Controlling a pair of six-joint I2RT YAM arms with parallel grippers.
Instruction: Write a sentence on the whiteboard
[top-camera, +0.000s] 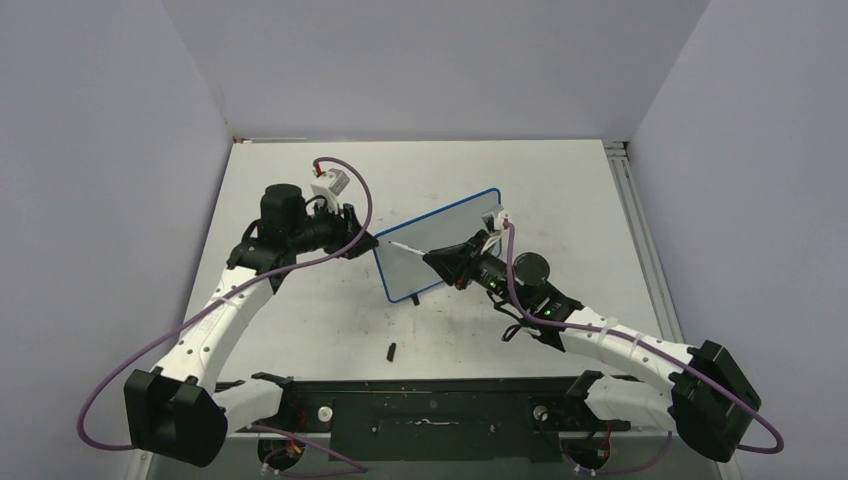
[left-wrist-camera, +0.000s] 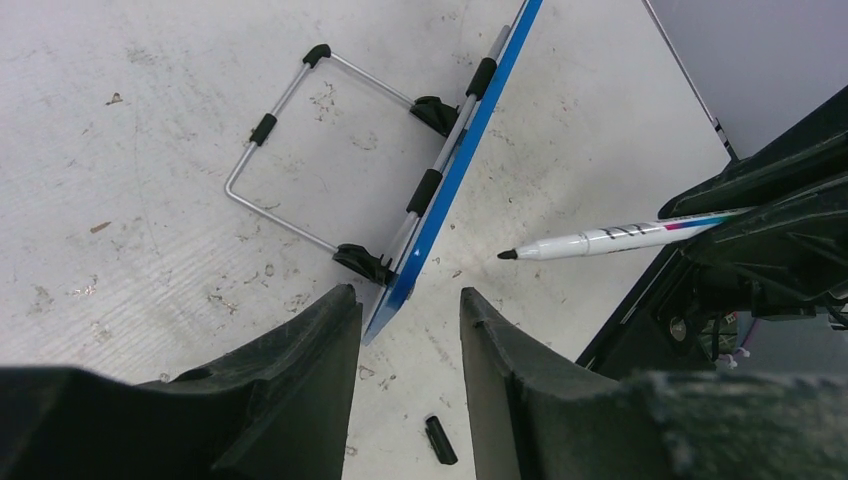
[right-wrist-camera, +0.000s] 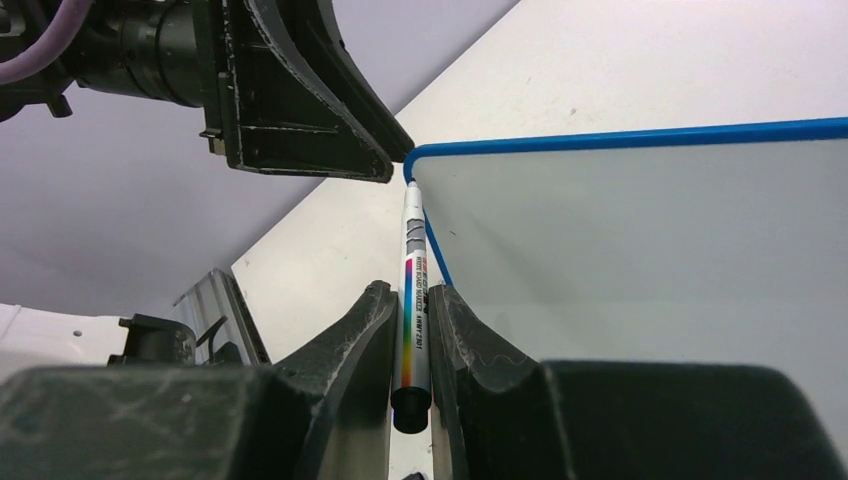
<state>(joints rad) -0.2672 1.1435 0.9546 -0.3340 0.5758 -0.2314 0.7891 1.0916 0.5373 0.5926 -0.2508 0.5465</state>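
The whiteboard (top-camera: 440, 245) stands propped in the middle of the surface (top-camera: 300, 320), tilted back on a thin wire stand (left-wrist-camera: 290, 150) with black feet. Its face is turned to the right arm, and not one letter of the sentence shows on it.

The right hand (right-wrist-camera: 412, 295) is clamped tight round the rear of an uncapped marker (right-wrist-camera: 413, 250), whose tip sits right at the board's upper-left corner. Whether the tip actually touches, I can't tell. The cap (top-camera: 391, 351) lies loose on the surface, nearer the arm bases.

Over on the other side, the left hand (left-wrist-camera: 408, 293) is partly open and closing. Its fingers (left-wrist-camera: 300, 380) straddle that same blue corner and grip nothing.

How will it handle? The board looks thin, stiff and light, and that spindly stand won't resist much. My read is that pen pressure could slide it or rock it backward. The sensible hold is the frame edge at that corner, pinched front to back and clear of the writing area. The marker barrel is slim and smooth, so it may swivel if pressed hard.
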